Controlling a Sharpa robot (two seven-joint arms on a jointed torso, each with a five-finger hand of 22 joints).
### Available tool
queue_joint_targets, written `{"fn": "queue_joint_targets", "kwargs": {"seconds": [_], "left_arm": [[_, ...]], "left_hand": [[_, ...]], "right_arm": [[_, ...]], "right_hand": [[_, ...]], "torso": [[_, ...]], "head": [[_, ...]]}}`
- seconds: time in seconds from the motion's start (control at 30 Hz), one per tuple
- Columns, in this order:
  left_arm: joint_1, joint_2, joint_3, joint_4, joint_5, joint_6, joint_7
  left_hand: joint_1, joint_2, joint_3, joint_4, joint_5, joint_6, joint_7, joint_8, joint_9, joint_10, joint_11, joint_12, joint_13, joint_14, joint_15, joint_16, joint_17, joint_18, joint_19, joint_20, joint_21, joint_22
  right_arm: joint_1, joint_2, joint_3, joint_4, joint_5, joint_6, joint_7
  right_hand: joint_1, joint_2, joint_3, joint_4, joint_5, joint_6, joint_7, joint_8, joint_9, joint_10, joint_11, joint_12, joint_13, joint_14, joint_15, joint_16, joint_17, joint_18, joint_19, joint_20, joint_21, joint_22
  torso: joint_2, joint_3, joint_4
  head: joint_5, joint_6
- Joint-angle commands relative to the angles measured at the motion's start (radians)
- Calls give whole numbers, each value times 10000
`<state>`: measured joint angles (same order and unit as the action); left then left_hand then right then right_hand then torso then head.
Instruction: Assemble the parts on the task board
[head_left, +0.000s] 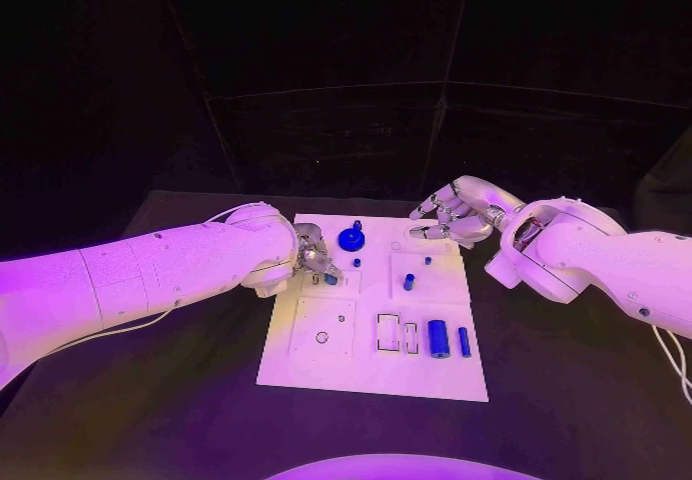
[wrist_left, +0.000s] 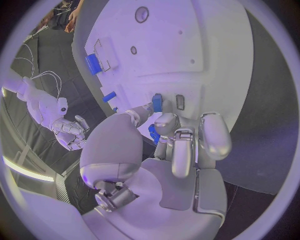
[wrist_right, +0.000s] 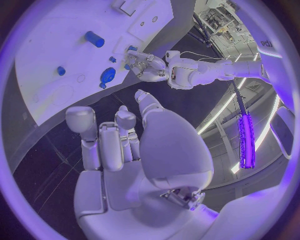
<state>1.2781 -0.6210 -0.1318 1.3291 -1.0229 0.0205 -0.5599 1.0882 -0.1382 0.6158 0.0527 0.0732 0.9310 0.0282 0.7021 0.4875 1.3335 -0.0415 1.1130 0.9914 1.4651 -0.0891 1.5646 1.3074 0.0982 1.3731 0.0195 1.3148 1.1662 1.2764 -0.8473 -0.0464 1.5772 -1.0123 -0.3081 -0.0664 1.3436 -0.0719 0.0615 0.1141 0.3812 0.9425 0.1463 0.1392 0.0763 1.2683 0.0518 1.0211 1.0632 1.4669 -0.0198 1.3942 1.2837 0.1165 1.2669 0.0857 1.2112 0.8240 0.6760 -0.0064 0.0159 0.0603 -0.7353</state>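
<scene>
The left hand (head_left: 310, 258) sat at the task board's (head_left: 368, 360) nine-o'clock edge, its fingertips (wrist_left: 164, 121) pinching a small blue part (wrist_left: 157, 103) above the white plate. The right hand (head_left: 451, 212) hovered off the board's one-o'clock corner, fingers loosely curled and holding nothing. A round blue knob (head_left: 352, 238) stood toward twelve o'clock; two blue cylinders (head_left: 437, 336) lay toward five o'clock on the white board.

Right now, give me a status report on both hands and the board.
Left hand at task board left edge, fingers on a small blue part. Right hand open, hovering off far right corner. Nothing blocking.
</scene>
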Motion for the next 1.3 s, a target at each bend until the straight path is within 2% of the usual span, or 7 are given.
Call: {"fn": "queue_joint_targets", "kwargs": {"seconds": [0.03,0.17,0.3,0.87,1.03,1.3], "left_arm": [[-4,46,-6,-23,-61,303,-101],[3,70,-5,-56,-61,402,-162],[12,96,-4,-113,-61,466,-193],[45,266,-3,-399,-61,623,-290],[57,301,-3,-436,-61,712,-341],[62,349,-3,-485,-61,781,-389]], "left_hand": [[-103,-13,395,-404,20,66,-42,71,2,87,-20,81,60,1057,-66,62,2634,-118,84,-6,58,34],[-225,-40,273,-342,15,128,-68,101,19,132,-44,160,142,1057,-92,62,2634,-128,121,-31,96,97],[-323,-43,159,-282,11,192,-94,127,33,178,-66,232,219,1057,-112,62,2634,-145,168,-51,147,182],[-876,102,-606,202,-4,426,-155,181,70,338,-118,422,427,1057,-159,62,2634,-204,316,-107,312,480],[-1052,141,-1002,382,-12,495,-163,198,85,374,-125,445,455,1057,-164,62,2634,-218,351,-114,347,556],[-1315,199,-1873,734,-17,558,-166,203,101,395,-127,439,454,1057,-167,62,2634,-228,376,-120,365,629]], "right_arm": [[20,24,4,0,-28,83,10],[20,43,4,-13,-28,92,15],[20,52,4,-22,-28,84,19],[20,64,4,-15,-28,56,38],[21,56,4,-15,-28,48,47],[21,39,4,-5,-28,40,44]], "right_hand": [[73,-4,9,75,46,4,-31,50,-5,-57,5,-55,-16,412,-52,-30,-4,153,-13,-52,-44,-15],[73,-4,9,75,46,4,-31,50,-5,-57,5,-55,-16,412,-52,-30,-4,153,-13,-52,-44,-15],[72,-12,6,77,45,3,-31,51,-5,-64,5,-65,-27,410,-52,-37,-12,155,-18,-52,-54,-31],[33,-65,-40,114,60,-65,-20,29,-21,-80,15,-81,-56,406,-47,-61,-34,160,-26,-50,-87,-74],[-1,-98,-78,149,90,-112,-13,15,-30,-84,22,-81,-70,406,-42,-70,-36,162,-27,-47,-106,-94],[-55,-120,-125,204,107,-128,-12,21,-31,-91,27,-87,-92,406,-38,-81,-39,165,-31,-43,-131,-125]], "torso": [[3,0,-1],[2,-8,-4],[-2,1,-11],[2,3,-3],[12,-3,-3],[4,7,0]], "head": [[-9,-14],[-17,-15],[-27,-9],[-61,-34],[-92,-31],[-86,-65]]}}
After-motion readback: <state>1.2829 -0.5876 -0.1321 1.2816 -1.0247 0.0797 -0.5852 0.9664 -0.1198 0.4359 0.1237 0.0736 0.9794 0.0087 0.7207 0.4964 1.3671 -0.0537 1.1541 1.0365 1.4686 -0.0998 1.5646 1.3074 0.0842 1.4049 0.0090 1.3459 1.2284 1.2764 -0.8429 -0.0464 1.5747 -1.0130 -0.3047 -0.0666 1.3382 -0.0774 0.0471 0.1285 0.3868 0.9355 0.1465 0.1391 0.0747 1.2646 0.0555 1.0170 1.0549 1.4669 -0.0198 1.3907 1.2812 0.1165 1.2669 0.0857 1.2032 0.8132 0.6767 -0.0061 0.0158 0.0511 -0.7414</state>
